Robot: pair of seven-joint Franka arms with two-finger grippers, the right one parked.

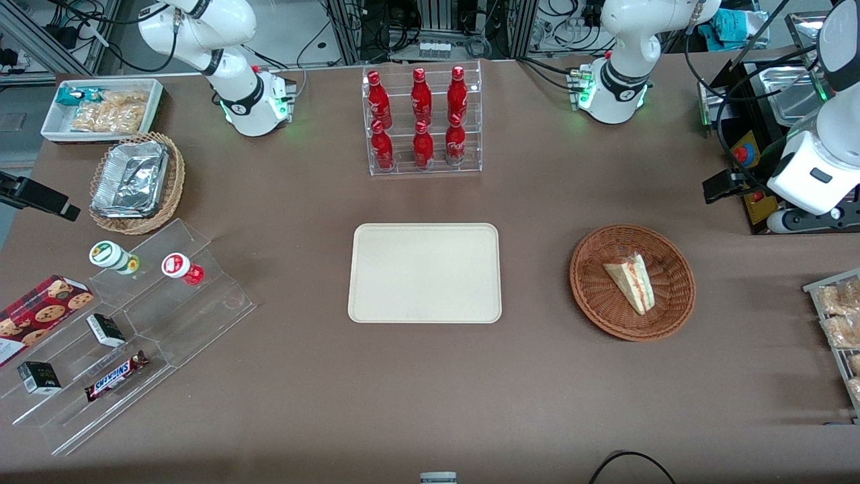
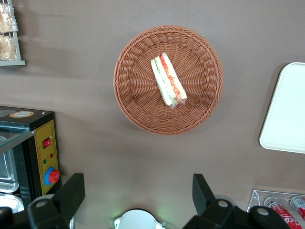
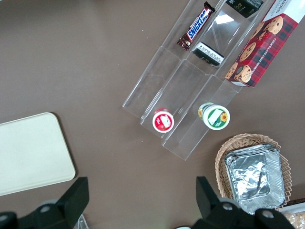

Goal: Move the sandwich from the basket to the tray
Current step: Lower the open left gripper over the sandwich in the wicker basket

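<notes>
The sandwich, a clear-wrapped triangular wedge with red-orange and pale layers, lies in the round reddish-brown wicker basket. It also shows in the left wrist view, in the middle of the basket. The cream-beige tray lies flat beside the basket, toward the parked arm's end, with nothing on it; its corner shows in the left wrist view. My left gripper hangs high above the table, open and empty, farther from the front camera than the basket.
A clear rack of red bottles stands farther back than the tray. A box with a red button and a wire rack of bagged pastries flank the basket at the working arm's end. Snack stands and a foil-filled tan basket sit at the parked arm's end.
</notes>
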